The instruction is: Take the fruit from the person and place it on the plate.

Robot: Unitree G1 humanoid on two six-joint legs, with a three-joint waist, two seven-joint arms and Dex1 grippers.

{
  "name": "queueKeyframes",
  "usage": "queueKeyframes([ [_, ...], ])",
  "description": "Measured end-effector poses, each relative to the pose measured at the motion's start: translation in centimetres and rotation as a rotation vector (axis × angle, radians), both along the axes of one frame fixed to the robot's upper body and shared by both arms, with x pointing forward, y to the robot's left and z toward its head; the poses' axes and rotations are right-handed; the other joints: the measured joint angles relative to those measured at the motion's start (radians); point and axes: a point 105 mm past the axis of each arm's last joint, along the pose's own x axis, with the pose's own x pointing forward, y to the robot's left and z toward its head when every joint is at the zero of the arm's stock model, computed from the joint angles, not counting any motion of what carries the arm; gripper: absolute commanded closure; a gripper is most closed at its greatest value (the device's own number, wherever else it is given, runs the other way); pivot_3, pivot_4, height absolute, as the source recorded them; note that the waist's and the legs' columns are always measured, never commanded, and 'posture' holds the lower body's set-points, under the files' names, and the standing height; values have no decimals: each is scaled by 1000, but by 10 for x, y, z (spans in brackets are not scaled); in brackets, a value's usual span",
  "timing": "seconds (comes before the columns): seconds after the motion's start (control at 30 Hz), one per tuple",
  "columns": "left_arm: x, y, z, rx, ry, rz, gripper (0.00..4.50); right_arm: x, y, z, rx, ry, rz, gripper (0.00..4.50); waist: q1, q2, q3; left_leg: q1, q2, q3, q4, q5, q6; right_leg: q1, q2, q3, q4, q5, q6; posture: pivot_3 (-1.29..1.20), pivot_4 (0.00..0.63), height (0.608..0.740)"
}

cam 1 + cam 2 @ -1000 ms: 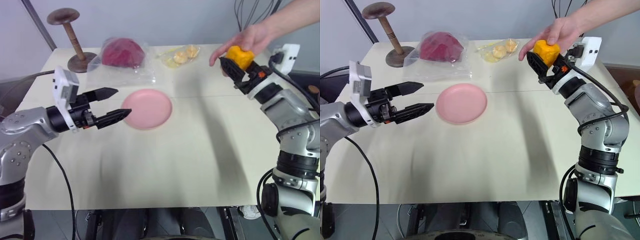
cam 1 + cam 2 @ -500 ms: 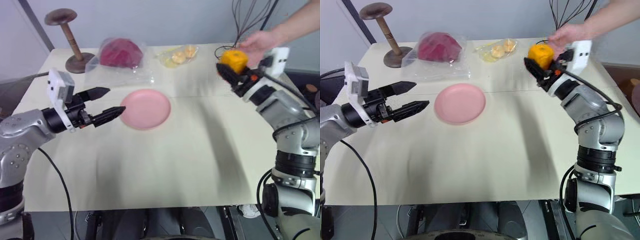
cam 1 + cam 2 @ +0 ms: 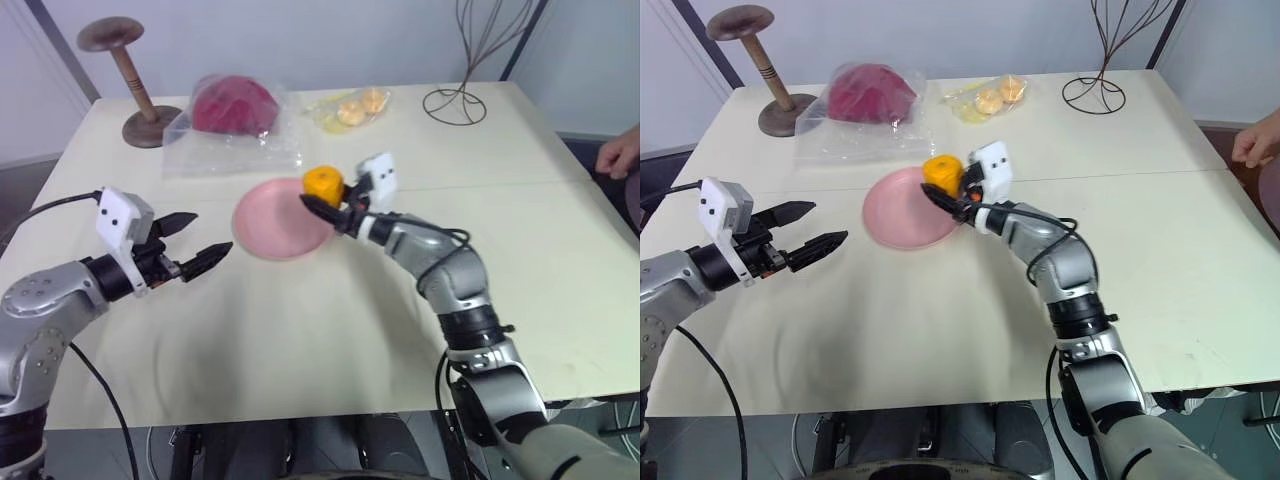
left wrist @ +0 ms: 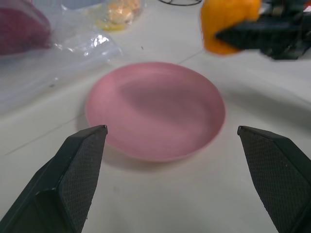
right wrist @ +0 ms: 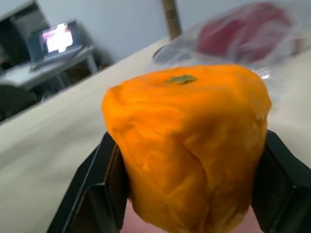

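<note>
Cream surface point(image 3: 300, 330), seam running across its middle. Far left corner: dark wooden stand point(image 3: 128, 75), round base, upright spindle, disc top. Beside it, clear bag with large dark red lump point(image 3: 232, 108). Next along, clear plastic packet of small pale yellow pieces point(image 3: 352, 108). Far right: black wire stand point(image 3: 458, 98), ring base flat on surface.

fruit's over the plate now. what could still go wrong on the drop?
1. The right gripper holds the fruit above the plate's right edge, not its middle. Released here, the roundish fruit may roll onto the table.
2. The fruit is held above the plate, so it could bounce on release.
3. The left gripper waits open beside the plate; a stray move could nudge it.
</note>
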Motion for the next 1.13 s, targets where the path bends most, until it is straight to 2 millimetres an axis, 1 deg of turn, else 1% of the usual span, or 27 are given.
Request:
queueKeyframes([
  [0.1,-1,-3,0,-6,-12,7,0,7,11,-21,-44,23,8,1971,0,0,0,0,0,0,-1,0,-1,-1,0,0,0,0,0,0,150,740],
  [0.17,-1,-3,1,-12,-17,14,0,10,13,-26,-57,23,6,1971,1,0,0,0,0,0,-1,0,-1,0,0,0,0,0,0,0,150,740],
  [0.23,-1,-3,1,-19,-23,24,0,13,14,-27,-71,9,6,903,0,0,0,0,0,0,-1,0,-1,0,0,0,0,0,0,0,150,740],
  [0.27,-1,-4,2,-22,-27,25,0,14,14,-27,-75,3,4,548,0,0,0,0,0,0,-1,1,-1,0,0,0,0,0,0,0,150,740],
  [0.3,-2,-5,2,-24,-31,24,0,15,14,-27,-77,-4,4,27,0,0,0,0,0,0,-1,1,-1,-1,0,0,0,0,0,0,150,740],
  [0.6,-2,-5,4,-27,-40,33,0,19,7,-24,-71,-22,-14,27,-1,0,0,0,0,0,-1,1,-1,-1,1,0,0,0,0,0,150,740],
  [0.67,-2,-5,4,-28,-42,36,0,18,5,-16,-59,-40,-12,27,0,0,0,0,0,0,-1,1,-1,-1,1,0,0,0,0,0,150,740],
  [0.7,-1,-3,5,-33,-48,43,0,18,2,-7,-31,-44,-15,27,0,0,0,0,0,0,-1,1,-1,-1,0,0,0,0,0,0,150,740],
  [0.73,0,-2,6,-38,-55,53,0,18,-3,5,1,-56,-22,27,1,0,0,0,0,0,-1,1,-1,-1,0,0,0,0,0,0,150,740],
  [0.8,4,4,9,-55,-75,92,0,20,-19,43,71,-112,-49,27,3,0,0,0,0,-1,0,1,-1,-1,0,-1,0,0,0,0,150,740],
  [0.87,11,13,12,-72,-105,149,0,18,-39,79,125,-179,-85,27,6,0,0,0,0,-1,0,1,-1,0,0,-1,0,0,0,0,150,740],
  [0.9,13,18,14,-73,-118,178,0,16,-51,94,140,-212,-108,27,6,-1,0,0,0,-1,0,1,-1,0,0,-1,0,0,0,0,150,740],
  [0.93,15,21,16,-73,-132,197,0,15,-62,101,140,-230,-128,27,6,-1,0,0,0,-1,-1,1,-1,0,0,-1,0,0,0,0,150,740],
  [0.97,16,25,18,-71,-148,219,0,15,-77,104,120,-240,-165,27,8,-1,-1,0,0,-1,-1,1,-1,1,0,-1,-1,0,0,0,150,740],
  [1.0,17,29,18,-75,-157,240,0,17,-95,100,98,-235,-212,27,8,-1,-1,0,-1,-1,-1,0,-1,1,-1,-1,-1,0,0,0,150,740],
  [1.03,18,31,16,-74,-155,256,0,18,-110,94,81,-221,-253,27,9,-1,-1,0,-1,-1,-1,0,-1,1,-1,-1,-1,0,0,0,150,740],
  [1.07,19,33,15,-76,-158,267,0,19,-120,89,71,-207,-284,27,8,-1,0,0,-1,-1,-1,0,-1,1,-1,-1,-1,0,0,0,150,740],
  [1.13,20,36,14,-85,-165,288,0,22,-148,71,15,-168,-366,27,8,-1,0,0,0,0,-1,0,-1,0,0,-1,0,0,0,0,150,740],
])
